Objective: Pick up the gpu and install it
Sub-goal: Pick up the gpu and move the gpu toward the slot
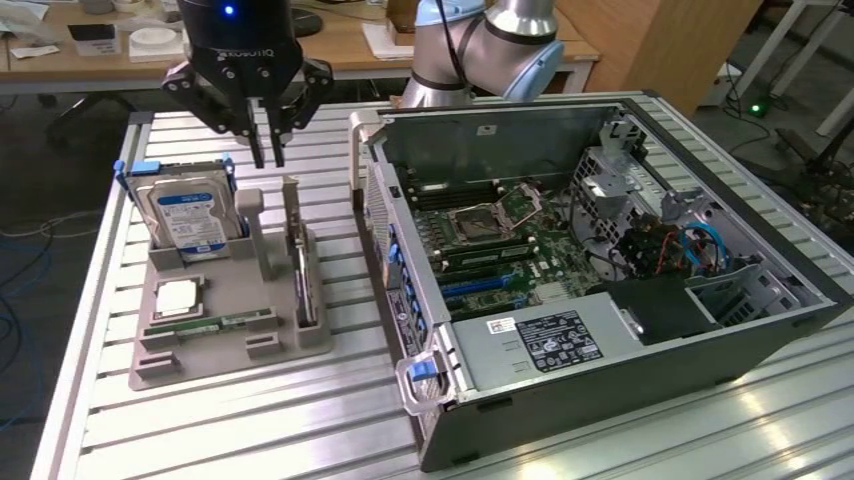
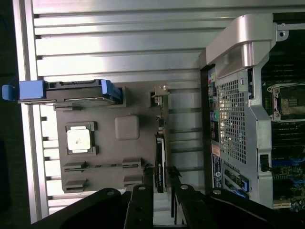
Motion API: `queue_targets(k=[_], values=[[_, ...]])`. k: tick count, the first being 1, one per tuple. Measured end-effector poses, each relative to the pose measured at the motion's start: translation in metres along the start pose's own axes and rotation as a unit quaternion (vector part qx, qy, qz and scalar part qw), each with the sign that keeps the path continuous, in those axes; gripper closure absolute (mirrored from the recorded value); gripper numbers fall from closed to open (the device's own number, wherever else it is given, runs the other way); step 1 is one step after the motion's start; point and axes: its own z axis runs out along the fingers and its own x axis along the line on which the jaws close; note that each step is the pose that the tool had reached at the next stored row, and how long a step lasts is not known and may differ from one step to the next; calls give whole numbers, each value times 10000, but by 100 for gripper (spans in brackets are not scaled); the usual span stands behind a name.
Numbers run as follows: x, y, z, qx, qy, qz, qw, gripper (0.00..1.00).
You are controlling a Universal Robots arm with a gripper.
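The gpu [image 1: 307, 285] stands on its edge in a slot of the grey holder tray [image 1: 287, 345], at the side nearer the computer case. In the wrist view the gpu [image 2: 160, 160] shows as a thin black card seen edge-on. My gripper [image 1: 264, 158] hangs high above the gpu's slot, well clear of it. Its fingers stand a little apart with nothing between them. Looking down from the wrist, my gripper [image 2: 161, 174] lines up over one end of the card.
A silver hard drive [image 1: 187, 215] with blue clips stands upright in the tray beside the gripper. A square processor chip [image 1: 178, 297] and a slim memory stick [image 1: 214, 322] lie in the tray. The open computer case [image 1: 587, 330] lies at the exterior view's right, motherboard [image 1: 501, 235] exposed.
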Motion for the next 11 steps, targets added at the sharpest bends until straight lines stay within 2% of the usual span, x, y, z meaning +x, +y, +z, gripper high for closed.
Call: queue_targets(k=[1, 2, 4, 6, 8, 9, 10, 11], values=[[-1, 0, 0, 0, 0, 0, 10000, 71], [-2, 0, 0, 0, 0, 0, 10000, 71], [-4, 0, 0, 0, 0, 0, 10000, 59], [-4, 0, 0, 1, 0, 0, 10000, 59], [0, 0, 3, 6, 0, -18, 10000, 47], [1, -1, 7, 10, 4, -56, 10000, 47], [1, -1, 12, 11, 8, -104, 9999, 41], [1, -1, 20, 12, 11, -150, 9999, 41]])
